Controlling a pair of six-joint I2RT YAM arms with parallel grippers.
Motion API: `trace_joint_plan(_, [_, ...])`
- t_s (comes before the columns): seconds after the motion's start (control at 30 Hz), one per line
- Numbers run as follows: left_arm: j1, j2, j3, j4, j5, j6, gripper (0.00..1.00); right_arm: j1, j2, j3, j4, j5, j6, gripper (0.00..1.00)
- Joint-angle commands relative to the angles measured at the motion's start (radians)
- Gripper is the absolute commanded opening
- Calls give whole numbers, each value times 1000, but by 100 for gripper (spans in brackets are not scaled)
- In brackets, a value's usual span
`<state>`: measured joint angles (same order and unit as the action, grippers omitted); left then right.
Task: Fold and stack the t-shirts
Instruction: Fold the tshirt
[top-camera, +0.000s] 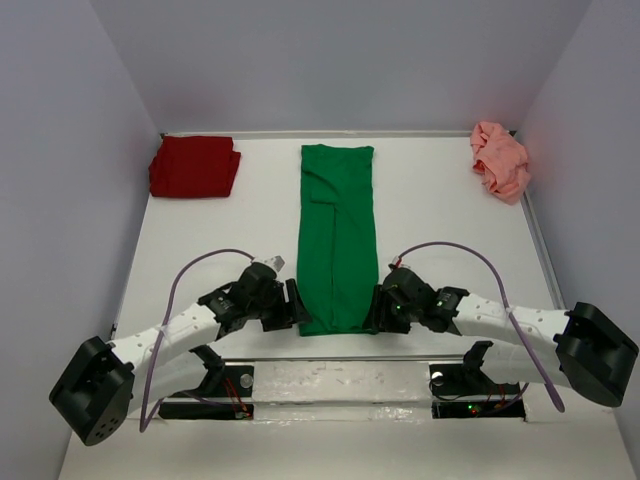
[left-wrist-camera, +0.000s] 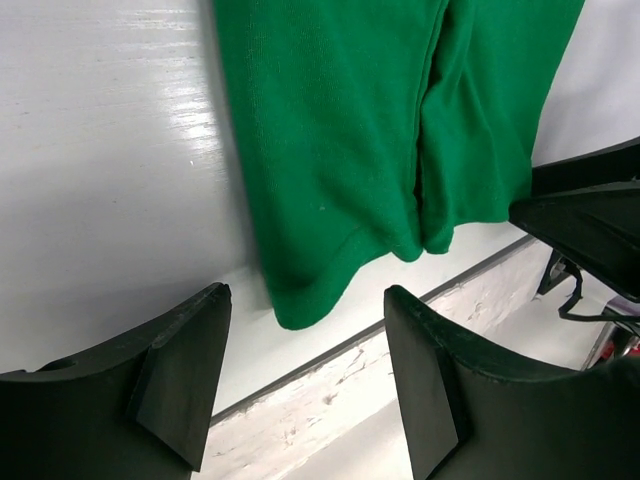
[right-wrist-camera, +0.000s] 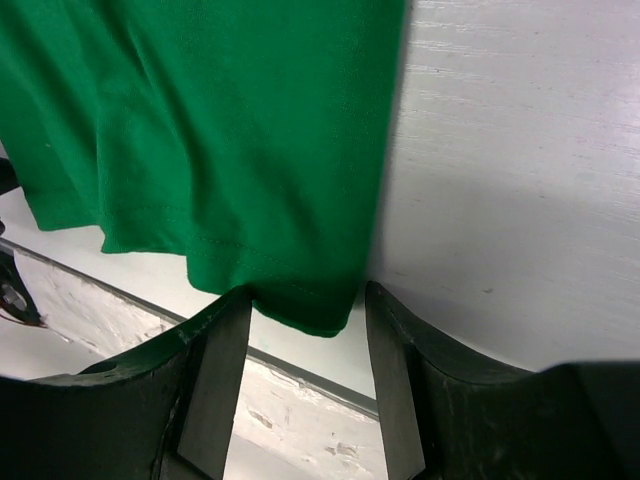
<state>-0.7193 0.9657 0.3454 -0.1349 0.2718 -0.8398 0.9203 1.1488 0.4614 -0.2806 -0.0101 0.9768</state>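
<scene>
The bright green t-shirt (top-camera: 337, 240) lies flat in a long narrow strip down the middle of the table. My left gripper (top-camera: 299, 311) is open at its near left corner, and that corner (left-wrist-camera: 300, 300) lies just beyond the gap between the fingers (left-wrist-camera: 190, 370). My right gripper (top-camera: 372, 314) is open at the near right corner (right-wrist-camera: 300, 300), whose tip lies between the fingertips (right-wrist-camera: 395, 360), untouched by either pad. The dark red t-shirt (top-camera: 194, 166) sits folded at the back left. The salmon pink t-shirt (top-camera: 499, 160) lies crumpled at the back right.
The table's near edge (top-camera: 340, 352) runs just on the near side of both grippers, with the arm bases (top-camera: 345, 385) below it. White walls (top-camera: 60, 200) close in the table on the left, right and back. In the left wrist view the right gripper (left-wrist-camera: 590, 220) shows at the right.
</scene>
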Motion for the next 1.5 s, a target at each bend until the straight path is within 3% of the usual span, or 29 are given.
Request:
trace_joint_plan(0.0, [-8, 25, -11, 46, 30, -8, 71, 11, -3, 3, -8, 36, 10, 55])
trace_joint_plan(0.47, [-49, 103, -36, 90, 50, -33, 54, 11, 2, 17, -49, 73, 30, 54])
trace_joint_plan(0.7, [-60, 117, -39, 89, 44, -31, 40, 11, 43, 36, -46, 75, 26, 54])
trace_joint_plan(1.13, [-63, 131, -37, 90, 35, -21, 6, 11, 2, 10, -51, 82, 39, 54])
trace_joint_plan(1.2, [-63, 134, -36, 90, 35, -18, 4, 11, 0, 6, -51, 79, 43, 50])
trace_joint_plan(1.3, [-65, 143, -33, 93, 38, -12, 0, 11, 3, 0, -46, 76, 59, 36])
trace_joint_plan(1.47, [-65, 148, -31, 97, 35, -8, 0, 11, 12, -6, -45, 91, 68, 29])
